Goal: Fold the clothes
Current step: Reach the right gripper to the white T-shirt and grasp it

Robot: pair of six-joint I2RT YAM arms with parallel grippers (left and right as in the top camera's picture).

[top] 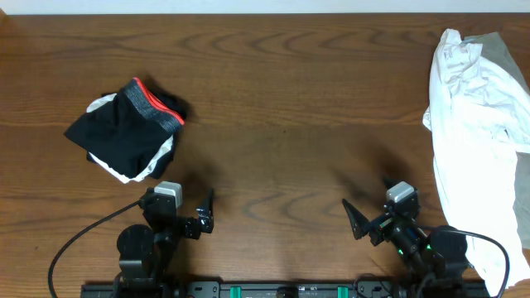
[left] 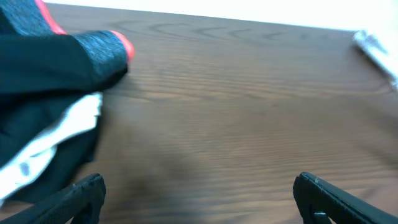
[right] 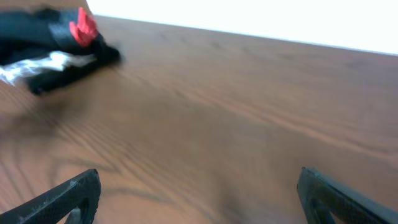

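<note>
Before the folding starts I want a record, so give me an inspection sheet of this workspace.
Surface: brown wooden table, bare wood across the middle.
Job's things: black garment with red-edged grey waistband, crumpled at left over white cloth; white T-shirt heaped at right edge, over a khaki-grey garment.
Clutter: nothing seen.
Grippers: left gripper and right gripper both open, empty, near front edge.
Cables: black cable loops from left arm; second black cable crosses the T-shirt by right arm.
Surroundings: pale strip beyond far edge.
</note>
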